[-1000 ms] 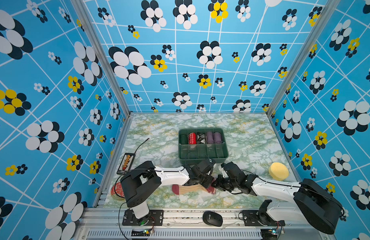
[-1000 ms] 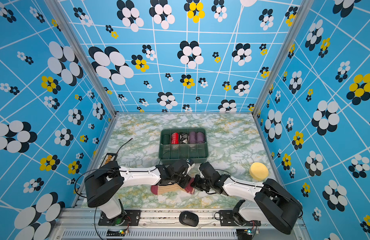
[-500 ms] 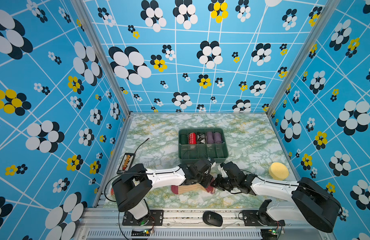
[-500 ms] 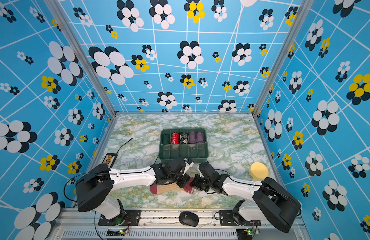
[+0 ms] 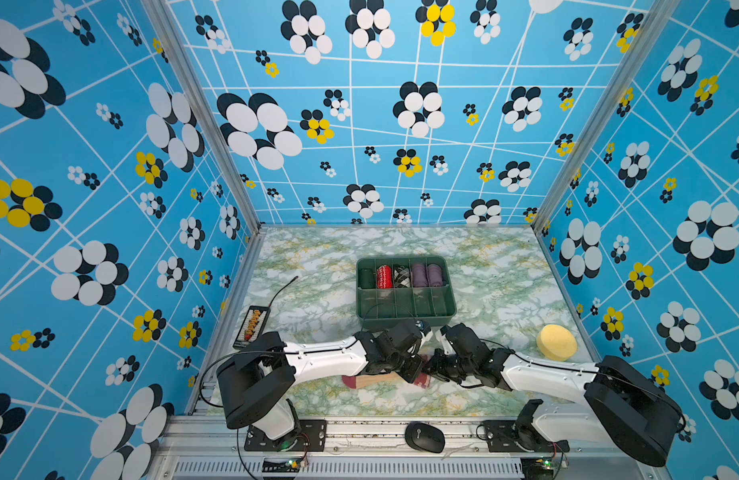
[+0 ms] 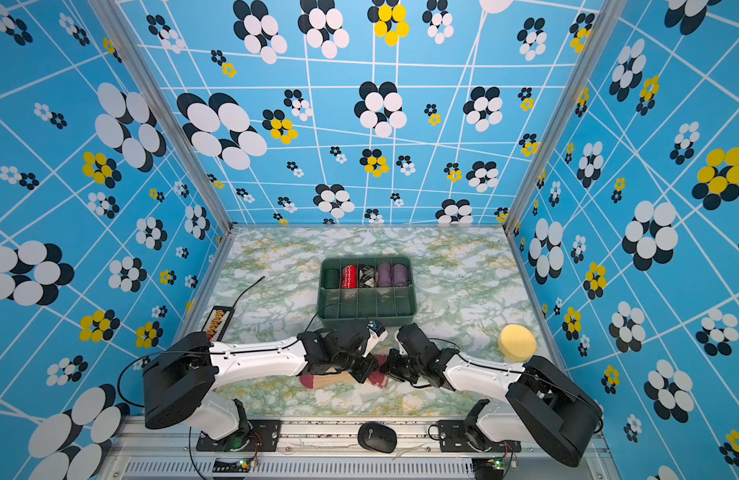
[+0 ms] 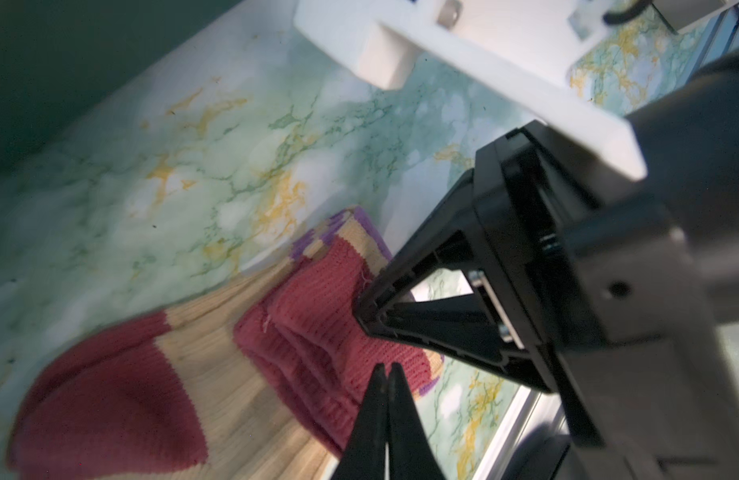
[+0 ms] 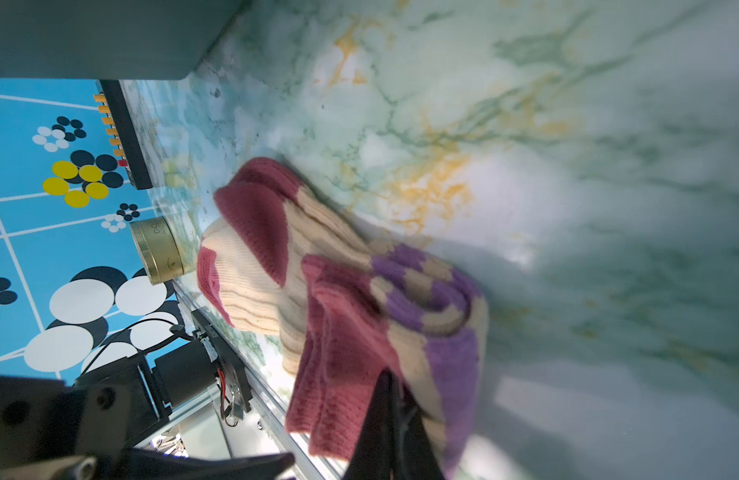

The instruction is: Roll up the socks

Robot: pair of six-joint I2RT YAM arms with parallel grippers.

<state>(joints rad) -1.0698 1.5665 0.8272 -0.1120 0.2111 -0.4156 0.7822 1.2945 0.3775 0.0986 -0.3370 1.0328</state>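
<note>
The socks [image 5: 374, 381] [image 6: 330, 380] lie near the table's front edge, tan ribbed with the maroon toe to the left. Their maroon and purple-striped cuff end [image 8: 421, 299] is folded up and back over the tan leg [image 7: 201, 374]. Both grippers meet at that cuff. My right gripper [image 8: 390, 380] [image 5: 432, 368] is shut on the cuff fabric, which lies on the table. Beside it, my left gripper [image 7: 386, 370] [image 5: 414, 370] is shut, its tips above the maroon cuff. I see no fabric between its fingers.
Just behind the grippers stands a green divided tray [image 5: 405, 321] with red [image 5: 383, 277] and purple [image 5: 426, 274] sock rolls in its back row. A yellow sponge [image 5: 556, 343] sits right. At the left edge lie a black antenna device [image 5: 253, 326] and a gold tin [image 8: 157, 249].
The left arm's elbow has swung down and out to the left. Both grippers stay shut at the cuff end, and the socks have barely shifted.
</note>
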